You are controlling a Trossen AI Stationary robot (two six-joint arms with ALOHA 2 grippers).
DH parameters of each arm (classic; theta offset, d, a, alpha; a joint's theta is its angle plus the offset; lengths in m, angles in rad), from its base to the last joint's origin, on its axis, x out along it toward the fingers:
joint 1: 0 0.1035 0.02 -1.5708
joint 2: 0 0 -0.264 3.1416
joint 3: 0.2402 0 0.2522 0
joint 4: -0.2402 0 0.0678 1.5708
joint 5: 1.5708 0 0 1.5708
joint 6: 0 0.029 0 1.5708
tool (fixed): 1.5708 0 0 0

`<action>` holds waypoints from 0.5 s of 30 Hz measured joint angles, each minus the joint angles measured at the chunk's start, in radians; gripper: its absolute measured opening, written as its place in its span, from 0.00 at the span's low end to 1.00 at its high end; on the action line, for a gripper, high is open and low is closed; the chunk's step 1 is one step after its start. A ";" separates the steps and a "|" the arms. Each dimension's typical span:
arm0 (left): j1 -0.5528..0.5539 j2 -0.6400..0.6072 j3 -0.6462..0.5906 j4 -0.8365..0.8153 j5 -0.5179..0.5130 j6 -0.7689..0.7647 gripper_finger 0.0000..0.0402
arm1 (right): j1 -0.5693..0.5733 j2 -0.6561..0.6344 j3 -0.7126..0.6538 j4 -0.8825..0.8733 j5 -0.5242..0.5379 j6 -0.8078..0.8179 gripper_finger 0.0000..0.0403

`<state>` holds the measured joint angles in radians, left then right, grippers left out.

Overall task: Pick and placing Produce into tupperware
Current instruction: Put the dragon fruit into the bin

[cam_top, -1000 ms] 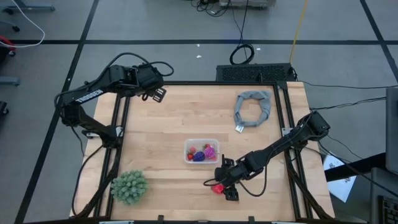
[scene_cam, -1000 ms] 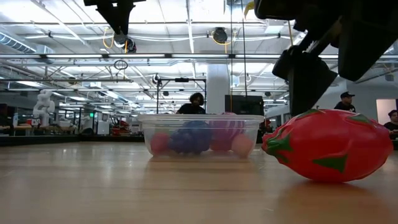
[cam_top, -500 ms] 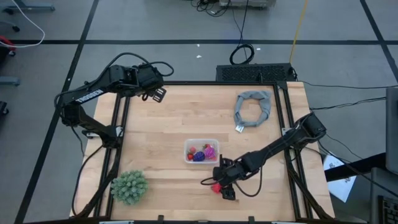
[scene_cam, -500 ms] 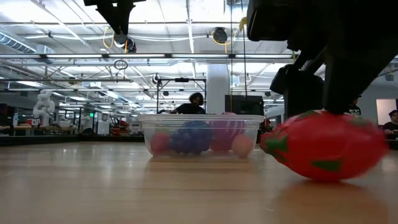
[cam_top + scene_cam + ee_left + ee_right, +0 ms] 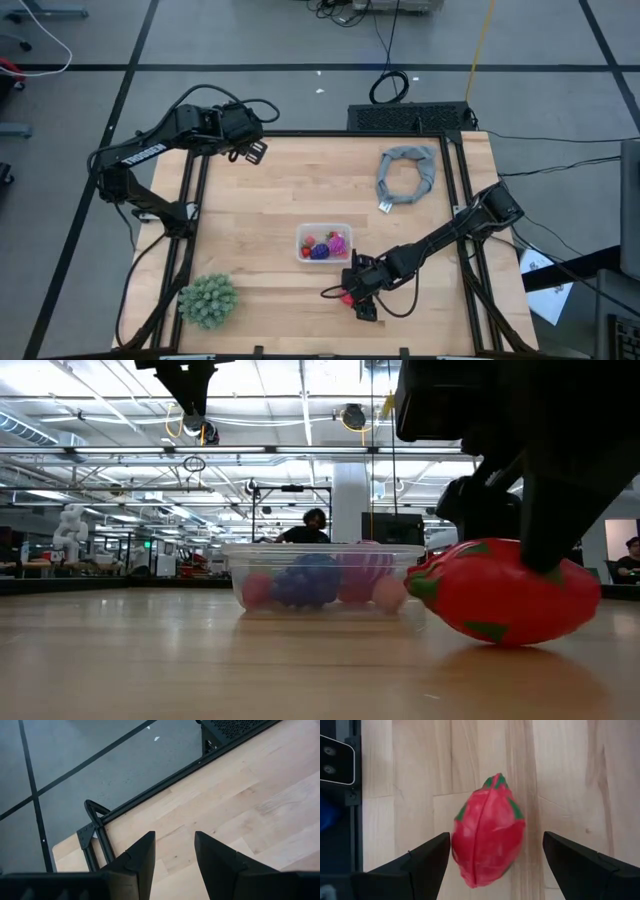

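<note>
Wooden tabletop [image 5: 260, 200] under me, my right pincer [image 5: 492, 851] has dropped, fingers spread, astride the red fruit [image 5: 487, 837] lying just beside the tub [image 5: 323, 242], ready to grasp.

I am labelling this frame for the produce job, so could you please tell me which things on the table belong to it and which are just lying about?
Part of the job:
- clear tub holding small toy fruits
- red oval fruit on the wood, between the open right gripper fingers

Lying about:
- green spiky ball
- grey cloth ring
</note>
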<state>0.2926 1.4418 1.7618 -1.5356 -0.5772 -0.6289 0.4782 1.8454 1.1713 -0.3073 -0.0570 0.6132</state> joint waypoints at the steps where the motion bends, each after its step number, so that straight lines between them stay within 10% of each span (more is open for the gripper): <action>1: 0.000 0.000 0.000 0.000 0.000 0.000 0.36 | 0.000 0.000 0.000 0.001 0.000 0.001 0.77; 15: 0.000 0.000 0.000 0.000 0.000 0.000 0.36 | -0.001 0.045 0.000 0.053 -0.006 0.008 0.77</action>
<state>0.2924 1.4418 1.7618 -1.5356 -0.5774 -0.6289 0.4769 1.8908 1.1716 -0.2547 -0.0632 0.6215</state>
